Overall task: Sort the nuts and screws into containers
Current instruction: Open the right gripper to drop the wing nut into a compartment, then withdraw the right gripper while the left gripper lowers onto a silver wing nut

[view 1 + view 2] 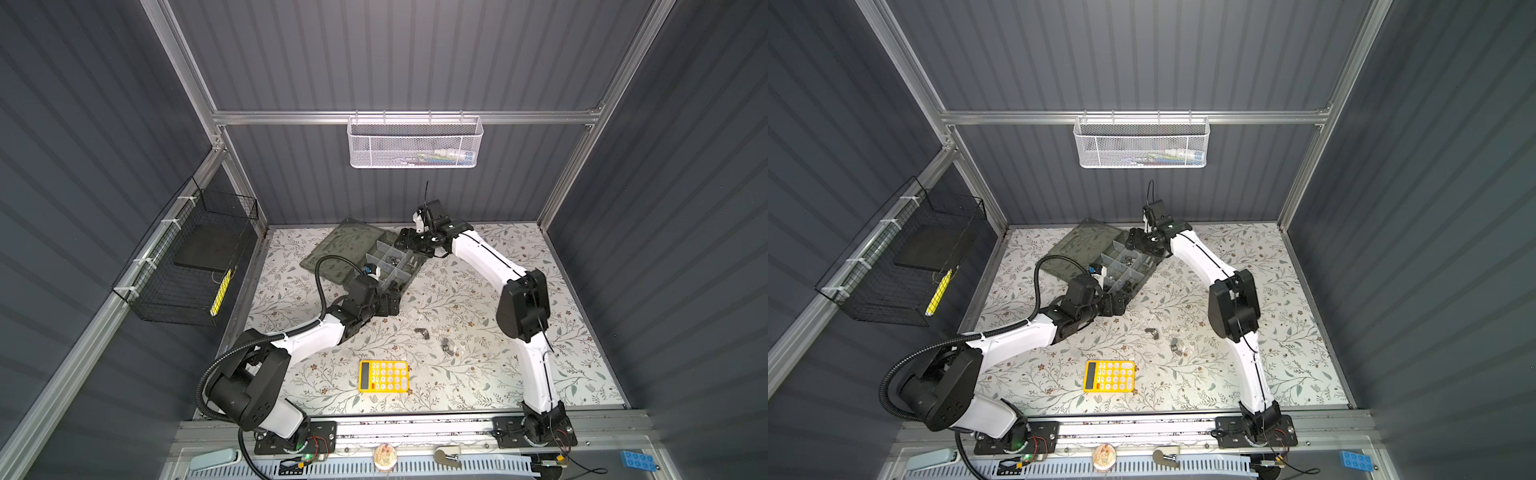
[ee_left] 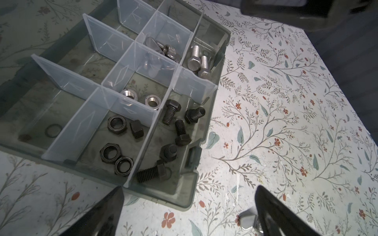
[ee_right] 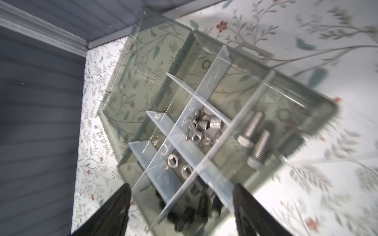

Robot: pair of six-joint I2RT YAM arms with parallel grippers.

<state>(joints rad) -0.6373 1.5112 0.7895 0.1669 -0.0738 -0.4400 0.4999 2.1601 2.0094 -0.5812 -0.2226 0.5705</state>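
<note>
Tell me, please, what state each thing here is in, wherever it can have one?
Box: lid open, lying flat on the table.
Left claw: open, empty.
Right claw: open, empty, over the box.
Black screws: sorted, in a corner compartment.
Silver screws: sorted, in the next compartment.
Loose nuts: on the table, not yet sorted.
Calculator: lying face up.
</note>
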